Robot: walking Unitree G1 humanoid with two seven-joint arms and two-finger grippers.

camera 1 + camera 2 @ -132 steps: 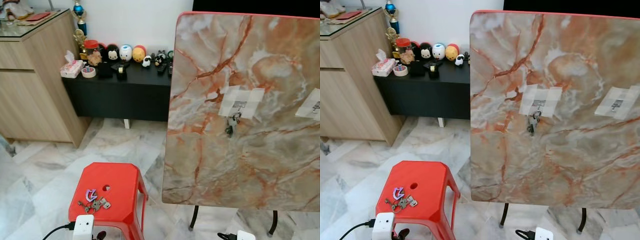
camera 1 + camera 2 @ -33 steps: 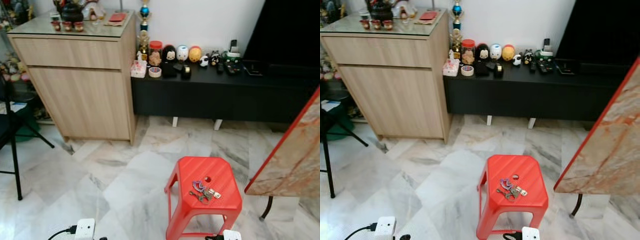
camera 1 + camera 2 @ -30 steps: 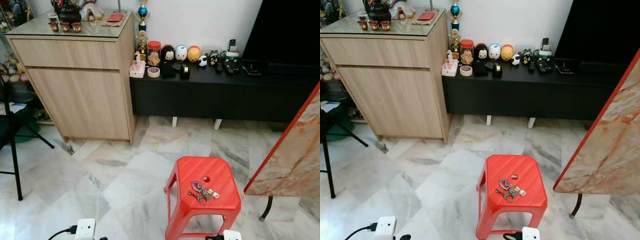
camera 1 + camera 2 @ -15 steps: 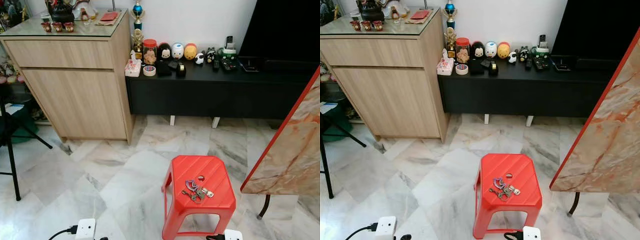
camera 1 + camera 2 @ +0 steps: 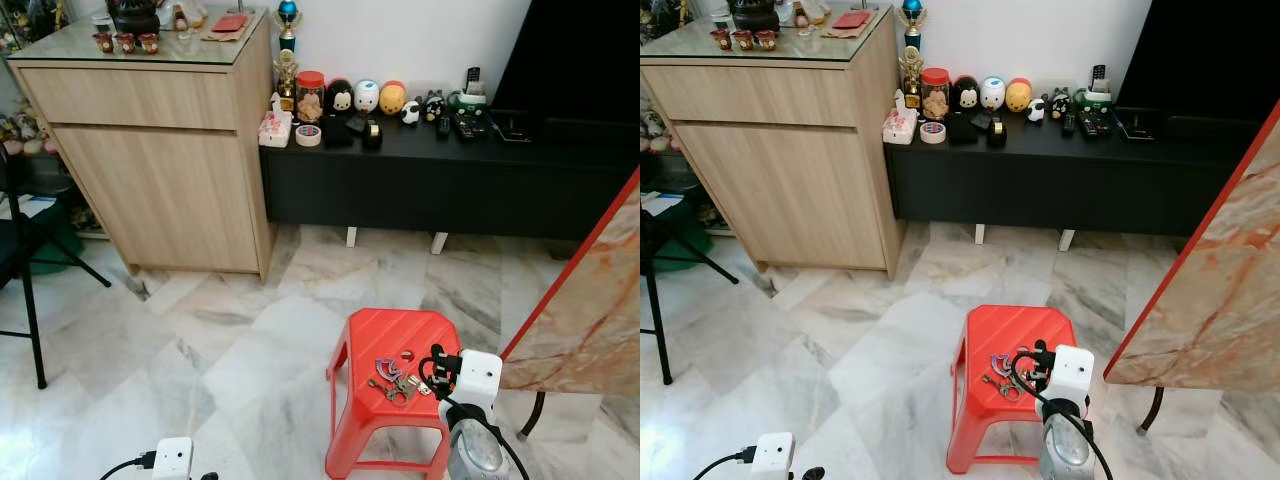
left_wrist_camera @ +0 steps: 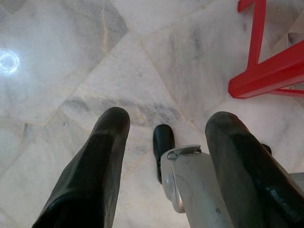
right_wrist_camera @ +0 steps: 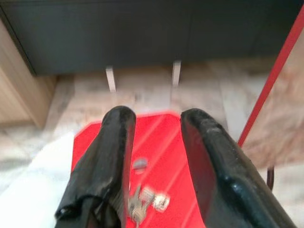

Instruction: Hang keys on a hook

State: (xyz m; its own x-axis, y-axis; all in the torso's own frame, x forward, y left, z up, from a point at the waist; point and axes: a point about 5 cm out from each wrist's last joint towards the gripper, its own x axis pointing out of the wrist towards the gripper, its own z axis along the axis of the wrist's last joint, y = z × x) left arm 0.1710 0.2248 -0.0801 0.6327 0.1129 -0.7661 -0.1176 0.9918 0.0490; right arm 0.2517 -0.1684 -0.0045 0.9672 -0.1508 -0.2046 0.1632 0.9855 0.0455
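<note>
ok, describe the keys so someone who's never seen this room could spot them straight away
Find the red plastic stool on the marble floor, in front of the long black cabinet. The keys lie on its seat, near the small round hole. They are a loose silvery bunch with a purple tag, the only things on the stool; the right claw, open, hangs higher up, still short of them.

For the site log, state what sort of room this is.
Most likely a home living room: a low black TV console lined with small figurines, a wooden sideboard with a glass top, and a polished marble floor with a red plastic stool.
</note>
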